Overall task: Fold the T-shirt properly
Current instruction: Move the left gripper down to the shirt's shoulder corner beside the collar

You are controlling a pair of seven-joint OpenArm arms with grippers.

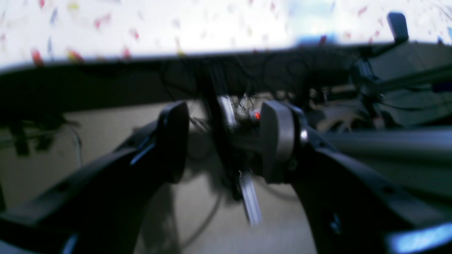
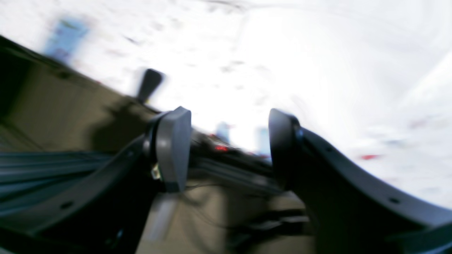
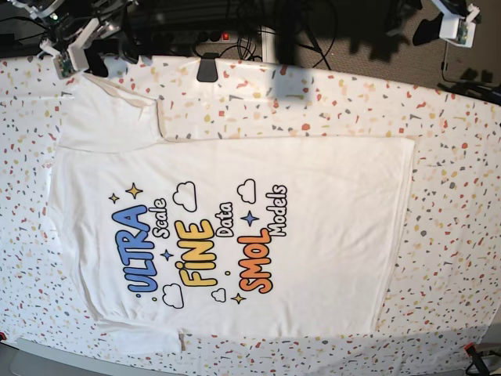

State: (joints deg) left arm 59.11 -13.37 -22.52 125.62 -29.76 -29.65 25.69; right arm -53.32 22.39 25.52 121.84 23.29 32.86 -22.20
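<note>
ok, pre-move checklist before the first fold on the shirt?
1. T-shirt spread flat, print up: ok.
2. Far sleeve laid out flat: ok. Near sleeve: cannot tell, it runs to the table edge.
3. Left gripper open with nothing between its jaws: ok.
4. Right gripper open with nothing between its jaws: ok.
5. Both arms off the cloth, back at the table's far edge: ok.
6. Hem edge straight, no curl: ok.
7. Wrist views sharp enough to aim a grasp: not ok, both are blurred.
</note>
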